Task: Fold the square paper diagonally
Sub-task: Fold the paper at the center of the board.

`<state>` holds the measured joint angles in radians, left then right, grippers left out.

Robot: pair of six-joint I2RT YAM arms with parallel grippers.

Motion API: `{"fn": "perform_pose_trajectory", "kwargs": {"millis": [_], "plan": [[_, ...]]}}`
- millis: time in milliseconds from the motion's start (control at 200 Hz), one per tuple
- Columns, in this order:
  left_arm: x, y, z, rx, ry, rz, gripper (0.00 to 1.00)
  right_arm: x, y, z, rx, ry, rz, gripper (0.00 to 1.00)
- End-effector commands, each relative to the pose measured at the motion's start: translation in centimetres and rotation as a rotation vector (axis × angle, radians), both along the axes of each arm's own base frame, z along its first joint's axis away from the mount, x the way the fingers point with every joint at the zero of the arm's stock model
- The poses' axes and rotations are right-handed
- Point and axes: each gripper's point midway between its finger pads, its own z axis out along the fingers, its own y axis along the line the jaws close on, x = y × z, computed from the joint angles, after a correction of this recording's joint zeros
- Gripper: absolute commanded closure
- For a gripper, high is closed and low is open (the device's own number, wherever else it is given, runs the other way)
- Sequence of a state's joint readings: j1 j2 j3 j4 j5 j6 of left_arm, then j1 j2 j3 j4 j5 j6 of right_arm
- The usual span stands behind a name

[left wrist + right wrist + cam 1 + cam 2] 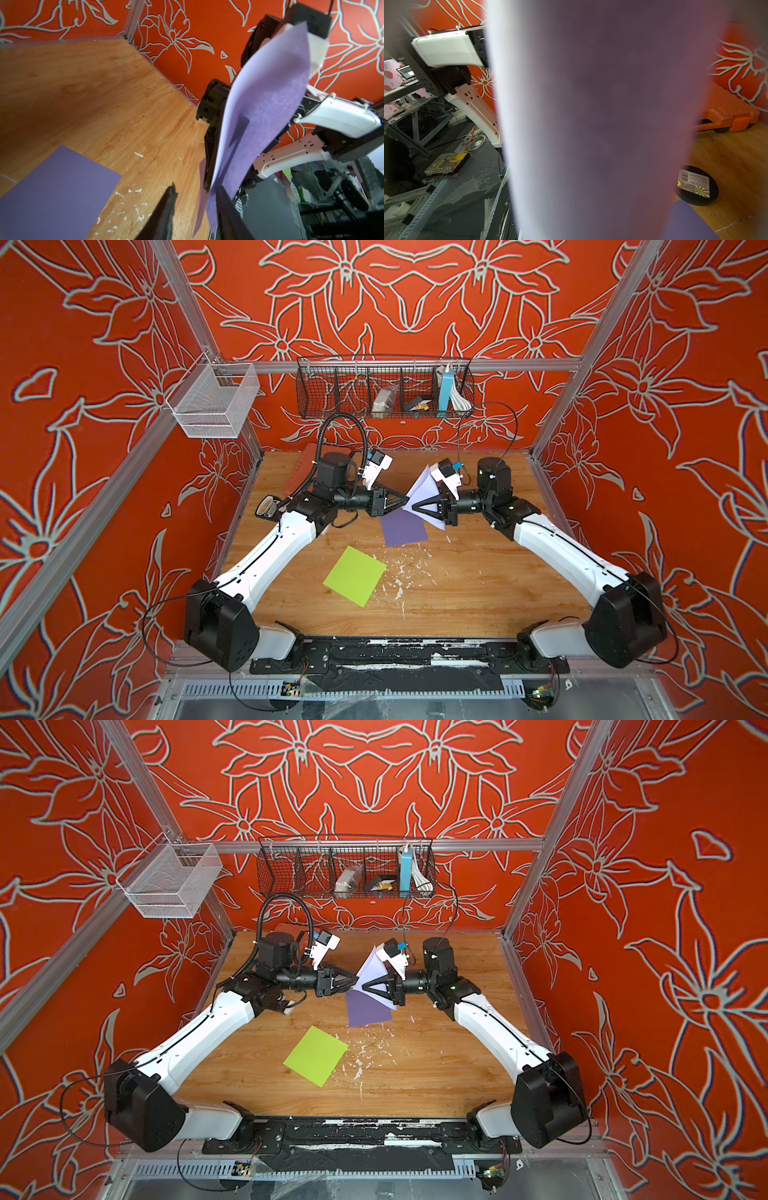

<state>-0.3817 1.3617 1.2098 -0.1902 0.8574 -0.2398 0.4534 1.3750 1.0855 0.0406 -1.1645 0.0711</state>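
Purple paper [417, 488] hangs aloft, curved, just beside our spread left jaws; our right jaws pinch it. We judge the fold half-made: next, opposite corners must meet, then a crease against the bench [478, 580].

Left arm [274, 551] and right arm [557, 547] stretch inward, wrists level, tips nearly meeting; left gripper [405, 501] gapes, right gripper [412, 507] pinches the raised lilac paper [420, 488].

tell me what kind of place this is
Probably a robotics lab test cell: an aluminium frame with red floral panels boxes in a wooden tabletop, two robot arms are mounted at its front, the right gripper holds up a lilac paper, and a laptop shows outside it.
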Motion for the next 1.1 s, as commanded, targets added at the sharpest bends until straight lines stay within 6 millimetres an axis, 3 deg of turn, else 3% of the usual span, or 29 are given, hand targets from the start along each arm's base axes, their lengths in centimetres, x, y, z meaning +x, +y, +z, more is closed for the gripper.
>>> {"fn": "perform_pose_trajectory", "kwargs": {"millis": [0,110,275,460,661,816,996,1096], "plan": [[0.8,1.7,0.3,0.046,0.002,0.156,0.60,0.0,-0.7,-0.3,-0.015,0.027,-0.049,0.87],[1.4,2.6,-0.7,0.042,0.062,0.256,0.57,0.6,-1.3,-1.6,-0.038,0.068,-0.105,0.87],[1.6,2.5,-3.0,0.039,0.167,0.280,0.61,1.4,-2.3,-4.0,-0.075,0.169,-0.184,0.85],[0.2,0.3,-4.9,-0.010,0.168,0.177,0.63,1.9,-3.2,-7.4,-0.111,0.275,-0.250,0.85],[-1.3,-2.3,-8.2,-0.004,0.159,0.113,0.58,2.3,-4.0,-10.8,-0.152,0.404,-0.296,0.84],[-1.1,-3.7,-10.5,-0.012,0.241,0.086,0.60,2.1,-4.4,-11.5,-0.148,0.421,-0.304,0.83],[-0.5,-4.4,-10.5,-0.043,0.252,0.064,0.60,1.7,-4.5,-11.5,-0.141,0.421,-0.296,0.82],[-0.5,-4.9,-10.5,-0.046,0.254,0.035,0.65,1.5,-4.5,-11.4,-0.137,0.423,-0.296,0.83]]}}
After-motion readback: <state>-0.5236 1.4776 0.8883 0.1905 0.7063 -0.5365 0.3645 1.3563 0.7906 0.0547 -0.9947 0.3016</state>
